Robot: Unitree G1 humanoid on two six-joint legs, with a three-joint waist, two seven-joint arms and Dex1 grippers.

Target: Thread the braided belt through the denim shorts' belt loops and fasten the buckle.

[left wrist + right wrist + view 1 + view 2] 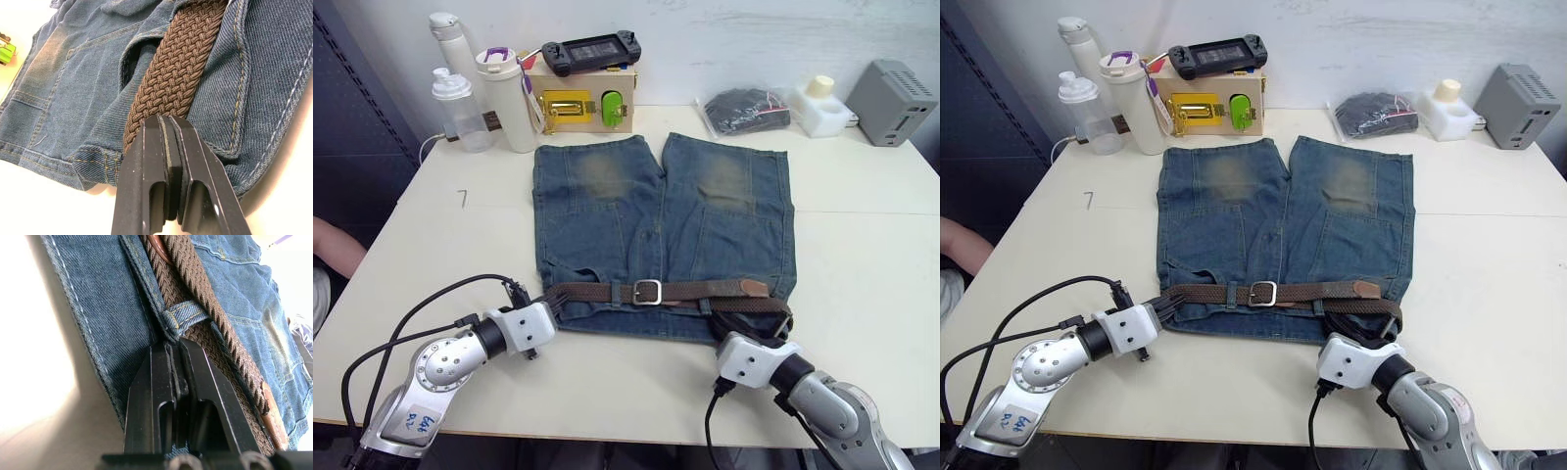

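Note:
The denim shorts (661,220) lie flat on the table, waistband toward me. The braided belt (597,292) runs along the waistband, with the buckle (647,291) closed at the middle and the leather tip (755,287) at the right. My left gripper (548,300) is shut, its fingertips (157,128) resting on the belt (171,73) at the waistband's left end, with no strap between them. My right gripper (751,331) is shut too. Its tips touch the foot of one of the belt loops (182,313) at the right end, where the belt (195,279) lies doubled.
Along the far edge stand two bottles (460,108), a white tumbler (509,98), a box with a yellow latch (585,103) and a game controller (592,51) on it. A black pouch (744,110), a white block (820,106) and a grey box (893,100) follow. A person's arm (333,247) shows at the left.

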